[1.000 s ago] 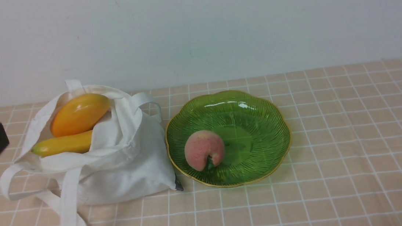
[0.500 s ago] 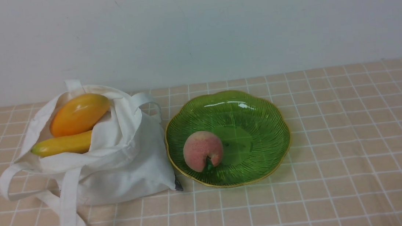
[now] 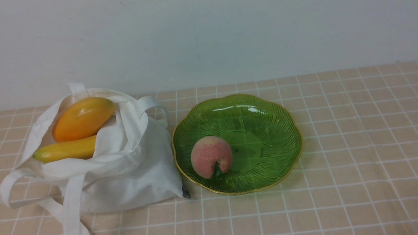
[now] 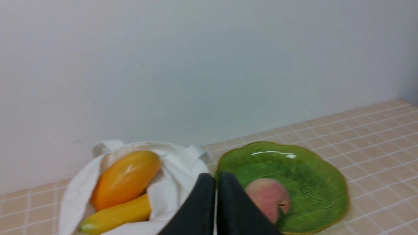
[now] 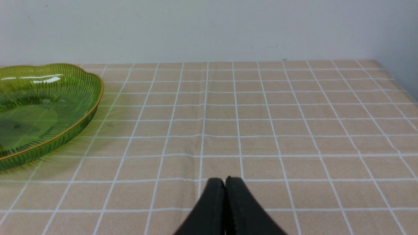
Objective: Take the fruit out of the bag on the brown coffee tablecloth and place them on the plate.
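The left pincer [image 4: 211, 178] is closed and empty, its two dark tips together; the right pincer [image 5: 224, 182] is also closed and empty. Ahead of the left pincer, a soft white cloth bag [image 3: 123, 183] slumps on its side, its mouth open and its long straps trailing toward the robot. Inside lie a smooth, oval orange-yellow mango [image 3: 83, 119] and, on the near side of it, a slim yellow banana [image 3: 66, 149] with a greenish tip, partly covered by a fold of cloth. Between the two pincers' sides and farther forward sits a green, see-through plate [image 3: 272, 142], ribbed, with a wavy gold rim. It holds a round, speckled pink peach [image 3: 211, 156] with a green leaf. The bag's edge is just beside the plate. Ahead of the right pincer, beyond the plate, white-gridded tan tablecloth [image 3: 369, 148] stretches flat to a pale wall [image 3: 200, 30].
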